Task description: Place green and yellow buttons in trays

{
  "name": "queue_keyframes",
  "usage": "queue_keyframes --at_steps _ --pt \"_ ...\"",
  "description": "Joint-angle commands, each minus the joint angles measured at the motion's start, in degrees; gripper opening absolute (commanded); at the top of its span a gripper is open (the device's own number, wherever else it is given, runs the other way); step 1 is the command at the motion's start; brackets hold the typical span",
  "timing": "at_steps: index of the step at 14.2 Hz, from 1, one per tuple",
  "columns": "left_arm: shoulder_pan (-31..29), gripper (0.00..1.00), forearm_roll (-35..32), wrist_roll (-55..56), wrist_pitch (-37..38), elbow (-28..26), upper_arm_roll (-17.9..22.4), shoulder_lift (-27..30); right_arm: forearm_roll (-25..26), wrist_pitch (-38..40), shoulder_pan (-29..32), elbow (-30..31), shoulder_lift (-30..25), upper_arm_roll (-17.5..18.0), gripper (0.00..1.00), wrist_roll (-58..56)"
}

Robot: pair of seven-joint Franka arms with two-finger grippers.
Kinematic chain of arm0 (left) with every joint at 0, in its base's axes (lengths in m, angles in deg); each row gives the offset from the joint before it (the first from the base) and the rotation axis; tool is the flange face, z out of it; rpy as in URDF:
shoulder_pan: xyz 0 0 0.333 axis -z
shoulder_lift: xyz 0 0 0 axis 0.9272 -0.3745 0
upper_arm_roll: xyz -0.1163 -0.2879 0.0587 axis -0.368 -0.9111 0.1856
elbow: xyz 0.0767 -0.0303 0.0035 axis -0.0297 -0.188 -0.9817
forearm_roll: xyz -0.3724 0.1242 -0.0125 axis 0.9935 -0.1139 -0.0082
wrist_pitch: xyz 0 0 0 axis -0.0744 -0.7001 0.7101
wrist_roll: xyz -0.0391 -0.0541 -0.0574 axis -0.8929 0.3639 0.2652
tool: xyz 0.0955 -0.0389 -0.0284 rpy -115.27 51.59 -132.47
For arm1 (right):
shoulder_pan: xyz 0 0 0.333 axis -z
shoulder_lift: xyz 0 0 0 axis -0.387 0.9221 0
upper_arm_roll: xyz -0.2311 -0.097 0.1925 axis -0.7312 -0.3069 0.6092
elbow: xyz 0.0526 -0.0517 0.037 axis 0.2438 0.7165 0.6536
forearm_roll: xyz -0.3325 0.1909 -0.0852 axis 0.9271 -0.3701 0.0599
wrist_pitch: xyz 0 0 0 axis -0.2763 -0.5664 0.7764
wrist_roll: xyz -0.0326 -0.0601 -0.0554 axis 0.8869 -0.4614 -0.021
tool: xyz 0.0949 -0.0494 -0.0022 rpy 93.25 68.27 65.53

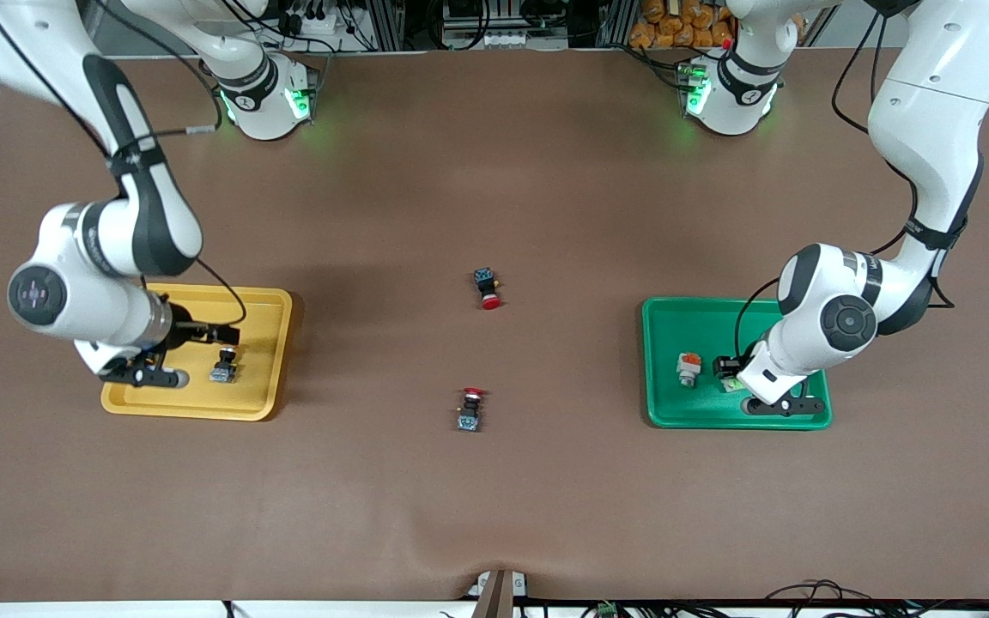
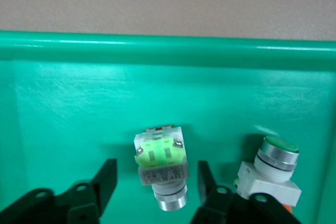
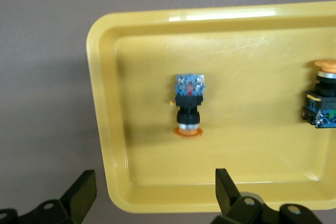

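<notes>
Where the green buttons lie: both in the green tray (image 1: 658,360), at 3 o'clock on the table in the front view. The green-block button (image 2: 163,169) is on its side, at 3 o'clock of the orange-block button (image 1: 688,369).
Yellow buttons: the capped button (image 3: 189,103) and the second capped button (image 3: 320,95) lie in the yellow tray (image 1: 280,343), at 9 o'clock on the table.
Left gripper (image 2: 156,174): low in the green tray, fingers parted on either side of the green-block button, a gap showing on each side.
Right gripper (image 3: 155,195): fingers spread wide, empty, over the yellow tray.
Risk, left: a lift that drifts sideways could catch the button on a finger and roll it toward its neighbour or the rim.
Risk, right: a descent that drifts sideways could strike the rim and shift the tray.
Red-capped buttons (image 1: 488,287) (image 1: 470,409): mid-table, at 12 and 6 o'clock of centre. A mistaken pick would spoil the sort.
</notes>
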Motion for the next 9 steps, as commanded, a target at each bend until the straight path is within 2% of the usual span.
queue_keyframes --at_steps 1,5,9 --pt "-0.99 1.00 -1.33 -0.38 0.22 1.56 -0.35 0.26 0.80 0.99 -1.65 7.27 -10.13 0.16 1.00 -2.11" --pt "-1.26 1.00 -1.33 -0.38 0.57 2.70 -0.35 1.40 0.80 6.35 -2.71 5.96 -15.23 0.25 1.00 -3.07" --pt "-1.17 1.00 -1.42 -0.38 0.75 4.37 -0.35 2.11 0.80 20.66 -2.62 -4.21 -15.94 0.25 1.00 -4.66"
